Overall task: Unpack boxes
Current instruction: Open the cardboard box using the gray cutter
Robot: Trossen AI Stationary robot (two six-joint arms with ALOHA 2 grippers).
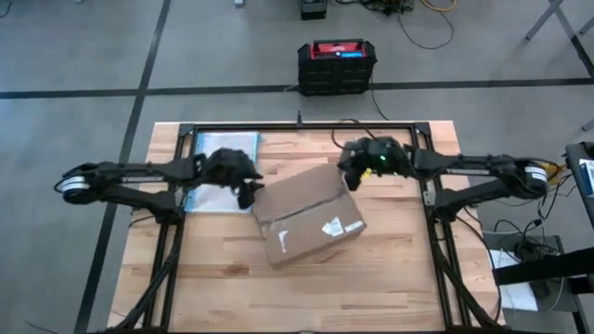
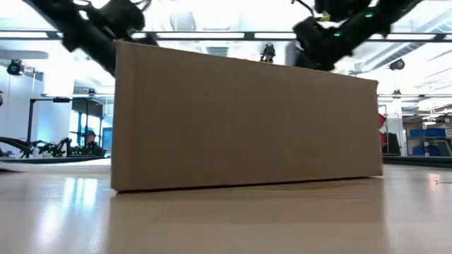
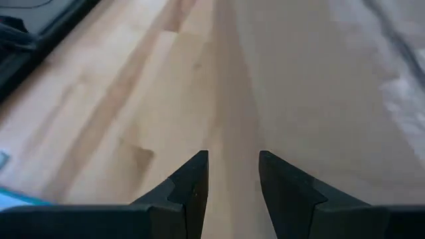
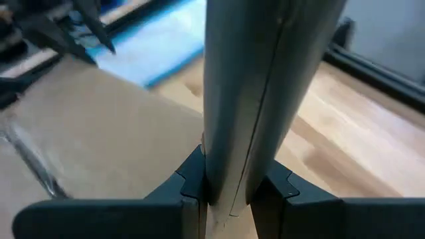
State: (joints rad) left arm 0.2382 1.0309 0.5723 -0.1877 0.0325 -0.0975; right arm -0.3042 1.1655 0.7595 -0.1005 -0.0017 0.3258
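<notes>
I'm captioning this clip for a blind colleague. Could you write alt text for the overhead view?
A closed brown cardboard box with clear tape strips lies skewed at the middle of a wooden table, seen from above. The left gripper is at its left corner and the right gripper at its far right corner. A clear blue-edged plastic bag lies under the left arm.

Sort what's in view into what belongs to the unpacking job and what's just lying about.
Job:
cardboard box, closed
right gripper, clamped on something at the box's far right corner
left gripper, at the box's left edge, holding nothing

Lying about:
plastic bag, under the left arm
black crate, on the floor
</notes>
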